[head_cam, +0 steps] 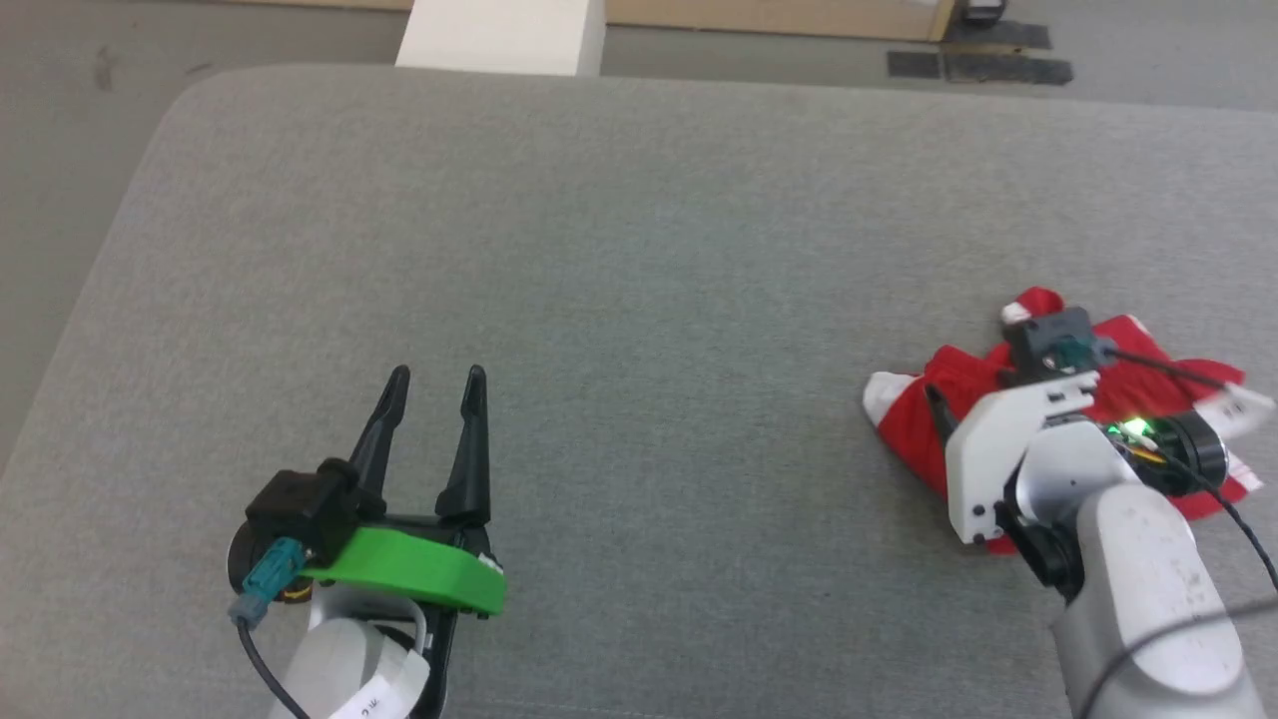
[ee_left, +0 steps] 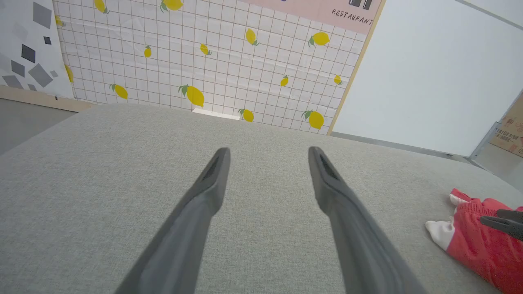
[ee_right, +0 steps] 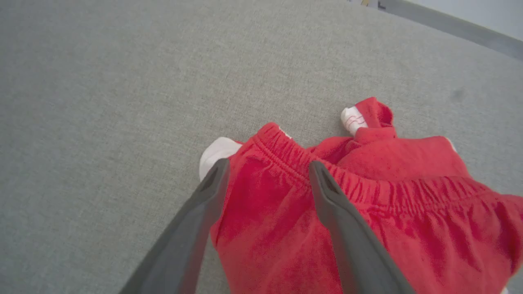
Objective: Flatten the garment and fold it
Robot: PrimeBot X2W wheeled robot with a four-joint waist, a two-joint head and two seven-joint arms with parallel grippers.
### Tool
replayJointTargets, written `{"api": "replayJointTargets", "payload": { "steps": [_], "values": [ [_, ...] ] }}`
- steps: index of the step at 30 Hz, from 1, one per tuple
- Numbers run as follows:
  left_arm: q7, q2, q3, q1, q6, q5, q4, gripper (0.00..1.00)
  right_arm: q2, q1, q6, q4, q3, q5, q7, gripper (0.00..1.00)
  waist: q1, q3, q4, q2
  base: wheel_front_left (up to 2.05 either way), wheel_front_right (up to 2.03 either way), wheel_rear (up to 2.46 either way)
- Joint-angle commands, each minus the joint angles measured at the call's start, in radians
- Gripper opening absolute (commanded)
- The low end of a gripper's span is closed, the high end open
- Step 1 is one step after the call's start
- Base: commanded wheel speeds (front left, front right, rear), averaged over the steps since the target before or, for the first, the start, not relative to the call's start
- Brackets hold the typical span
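Note:
The garment (head_cam: 909, 424) is a crumpled red heap with white patches at the right side of the grey table (head_cam: 639, 250). Its gathered waistband (ee_right: 286, 157) faces up and a white corner pokes out on the left. My right gripper (ee_right: 268, 167) hovers just over it, open, its two fingers straddling the waistband with nothing pinched; its pale wrist (head_cam: 998, 449) covers part of the cloth. My left gripper (head_cam: 437, 371) stands open over bare table at the lower left, far from the garment (ee_left: 474, 241), its own view (ee_left: 268, 150) showing nothing between the fingers.
The table's rounded left corner (head_cam: 190, 95) and far edge border grey floor. A white block (head_cam: 499, 35) and dark mats (head_cam: 978, 65) lie beyond the far edge. A lemon-patterned wall (ee_left: 196, 61) stands behind the table.

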Motion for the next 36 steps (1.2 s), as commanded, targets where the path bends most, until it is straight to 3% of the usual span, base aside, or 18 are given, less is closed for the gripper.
{"api": "replayJointTargets", "payload": {
  "steps": [1, 3, 4, 5, 6, 7, 8, 14, 19, 22, 25, 26, 27, 28, 36],
  "values": [
    [-0.004, -0.002, -0.002, -0.019, -0.003, -0.007, -0.003, 1.00, 0.000, -0.032, -0.001, 0.034, -0.001, -0.022, 0.043, 1.00, 0.0000, 0.032, 0.035, 0.0000, 0.00, 0.00, 0.00],
    [-0.004, -0.002, -0.005, -0.021, -0.002, -0.012, -0.003, 1.00, 0.000, -0.057, -0.001, 0.078, -0.001, -0.048, 0.109, 1.00, 0.0000, 0.043, 0.050, 0.0000, 0.00, 0.00, 0.00],
    [-0.004, -0.002, -0.007, -0.022, -0.001, -0.014, -0.003, 1.00, 0.000, -0.067, -0.001, 0.098, 0.000, -0.053, 0.142, 0.95, 0.0000, 0.047, 0.058, 0.0000, 0.00, 0.00, 0.00],
    [-0.004, -0.002, -0.008, -0.022, 0.000, -0.015, -0.003, 1.00, 0.000, -0.073, -0.001, 0.112, 0.000, -0.056, 0.167, 0.73, 0.0000, 0.051, 0.063, 0.0000, 0.00, 0.00, 0.00],
    [-0.004, -0.002, -0.008, -0.022, 0.000, -0.016, -0.003, 1.00, 0.000, -0.080, -0.001, 0.124, 0.007, -0.058, 0.193, 0.24, 0.0000, 0.054, 0.069, 0.0000, 0.00, 0.00, 0.00],
    [-0.004, -0.002, -0.009, -0.022, 0.001, -0.018, -0.002, 1.00, 0.000, -0.083, -0.001, 0.130, 0.009, -0.059, 0.207, 0.04, 0.0000, 0.056, 0.075, 0.0000, 0.00, 0.00, 0.00],
    [-0.004, -0.002, -0.010, -0.022, 0.001, -0.019, -0.002, 1.00, 0.000, -0.087, -0.001, 0.131, 0.014, -0.059, 0.212, 0.00, 0.0000, 0.058, 0.080, 0.0000, 0.00, 0.00, 0.00],
    [-0.004, -0.002, -0.011, -0.020, 0.003, -0.023, 0.000, 1.00, 0.000, -0.130, -0.001, 0.081, 0.095, -0.049, 0.055, 0.00, 0.0000, 0.053, 0.097, 0.0000, 0.00, 0.00, 0.00],
    [-0.004, -0.002, -0.010, -0.019, 0.004, -0.021, 0.003, 1.00, 0.000, -0.183, -0.001, 0.056, 0.336, -0.009, -0.068, 0.00, 0.0000, 0.039, 0.098, 0.0000, 0.00, 0.00, 0.00],
    [-0.004, -0.002, -0.013, -0.021, 0.005, -0.024, 0.003, 1.00, 0.000, -0.202, -0.001, 0.077, 0.503, 0.053, -0.077, 0.00, 0.0000, 0.032, 0.097, 0.0000, 0.00, 0.00, 0.00],
    [-0.004, -0.002, -0.019, -0.023, 0.007, -0.027, 0.003, 1.00, 0.000, -0.206, -0.001, 0.115, 0.590, 0.110, -0.048, 0.00, 0.0000, 0.030, 0.098, 0.0000, 0.00, 0.00, 0.00],
    [-0.004, -0.002, -0.021, -0.024, 0.008, -0.028, 0.003, 1.00, 0.000, -0.206, -0.001, 0.129, 0.610, 0.124, -0.043, 0.51, 0.0000, 0.030, 0.098, 0.0000, 0.00, 0.00, 0.00],
    [-0.004, -0.002, -0.022, -0.024, 0.008, -0.029, 0.003, 1.00, 0.000, -0.204, -0.001, 0.140, 0.619, 0.134, -0.041, 0.81, 0.0000, 0.030, 0.098, 0.0000, 0.00, 0.00, 0.00],
    [-0.004, -0.002, -0.023, -0.024, 0.009, -0.029, 0.003, 1.00, 0.000, -0.199, -0.001, 0.148, 0.620, 0.148, -0.045, 1.00, 0.0000, 0.029, 0.096, 0.0000, 0.00, 0.00, 0.00],
    [-0.004, -0.002, 0.003, 0.003, 0.011, -0.017, 0.001, 1.00, -0.001, -0.119, -0.001, 0.057, 0.458, 0.193, -0.234, 1.00, 0.0000, -0.004, 0.050, 0.0000, 0.00, 0.00, 0.00]
  ]
}}
